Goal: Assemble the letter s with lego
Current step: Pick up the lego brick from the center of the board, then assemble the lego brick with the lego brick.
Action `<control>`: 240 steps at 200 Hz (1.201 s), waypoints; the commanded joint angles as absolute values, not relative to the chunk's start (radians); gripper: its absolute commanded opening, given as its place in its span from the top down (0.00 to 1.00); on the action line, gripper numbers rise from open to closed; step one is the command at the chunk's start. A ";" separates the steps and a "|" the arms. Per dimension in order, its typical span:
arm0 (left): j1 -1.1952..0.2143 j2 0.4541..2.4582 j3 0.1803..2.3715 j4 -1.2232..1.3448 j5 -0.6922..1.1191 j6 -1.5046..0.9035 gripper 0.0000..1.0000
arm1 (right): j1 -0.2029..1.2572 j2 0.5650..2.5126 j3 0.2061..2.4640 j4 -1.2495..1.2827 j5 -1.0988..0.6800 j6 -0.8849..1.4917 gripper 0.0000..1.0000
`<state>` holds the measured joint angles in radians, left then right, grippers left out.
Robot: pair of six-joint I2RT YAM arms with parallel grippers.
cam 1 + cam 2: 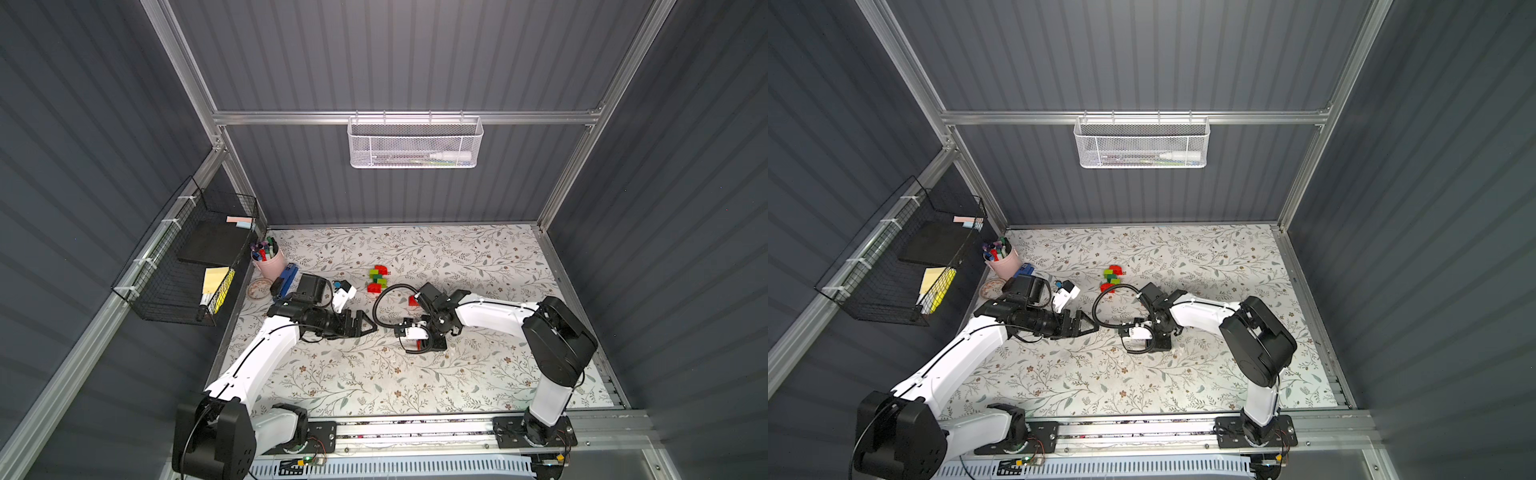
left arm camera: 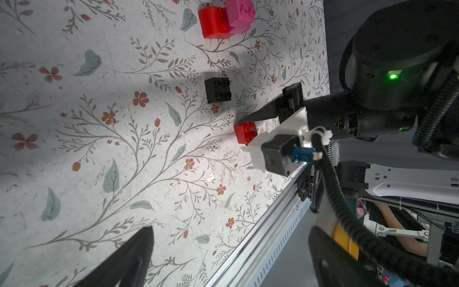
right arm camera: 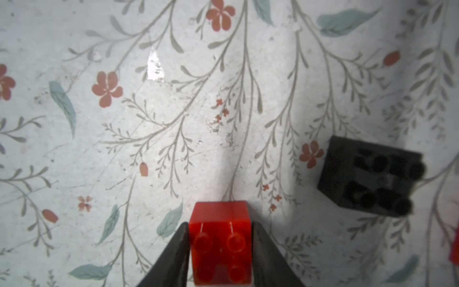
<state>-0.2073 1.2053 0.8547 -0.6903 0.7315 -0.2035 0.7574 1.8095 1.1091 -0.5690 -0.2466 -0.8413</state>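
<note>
A floral table (image 1: 374, 374) fills the floor of a grey-walled booth. The left arm (image 1: 257, 357) reaches in from the near left corner and the right arm (image 1: 498, 311) from the near right, and their wrists are near each other at mid-table. A black basket (image 1: 166, 266) hangs on the left wall and a white basket (image 1: 413, 143) on the back rail. A pink cup (image 1: 270, 262) of pens stands at the table's far left corner. The left gripper (image 1: 368, 326) lies level above the table, pointing toward the right arm. Its jaws are spread wide in both top views, with nothing between them. The right gripper (image 3: 219, 225) points down at the table. In the right wrist view its two fingers (image 3: 178, 248) press against opposite sides of a red brick (image 3: 219, 248), studs up, so it is clamped on that brick. The brick sits at table level, and whether it is lifted cannot be told. A black brick (image 3: 370, 176) lies near it on the table, apart from it and studs up. Beyond that, in the left wrist view, a second red brick (image 2: 213, 23) touches a pink brick (image 2: 242, 15). Farther back, toward mid-table, a cluster (image 1: 378, 279) of joined red and green bricks lies flat, well clear of both grippers.
</note>
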 commanded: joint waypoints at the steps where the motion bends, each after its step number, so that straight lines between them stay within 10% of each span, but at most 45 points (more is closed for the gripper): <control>1: -0.203 1.212 0.861 -0.716 0.735 -0.175 0.00 | 0.760 1.814 1.156 -0.637 -0.277 -0.850 0.68; 240: -0.204 1.208 0.865 -0.713 0.726 -0.192 0.01 | 0.698 1.909 1.382 -0.658 -0.225 -0.759 0.73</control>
